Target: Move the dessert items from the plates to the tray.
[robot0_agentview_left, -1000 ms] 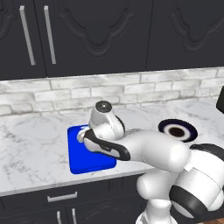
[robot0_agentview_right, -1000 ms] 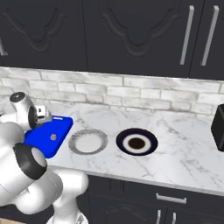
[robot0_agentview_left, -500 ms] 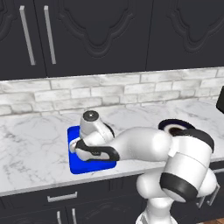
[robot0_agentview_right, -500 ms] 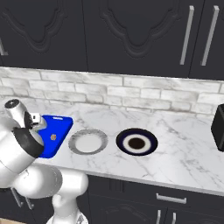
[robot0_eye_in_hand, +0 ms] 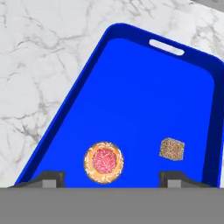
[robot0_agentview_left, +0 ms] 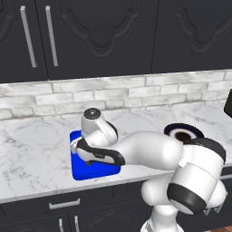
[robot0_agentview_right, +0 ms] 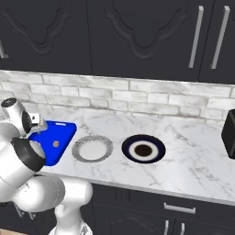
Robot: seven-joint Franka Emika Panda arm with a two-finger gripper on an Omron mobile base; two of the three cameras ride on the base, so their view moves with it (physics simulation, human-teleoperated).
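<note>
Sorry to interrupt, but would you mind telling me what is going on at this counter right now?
The white robot arm's gripper hangs over the bright blue rectangular tray, its fingers spread and holding nothing. Both desserts lie on the tray: a round pink-topped cupcake and a small brown cookie-like square, apart from each other. The grey-rimmed white plate and the dark blue-rimmed plate sit beside it on the marble counter.
</note>
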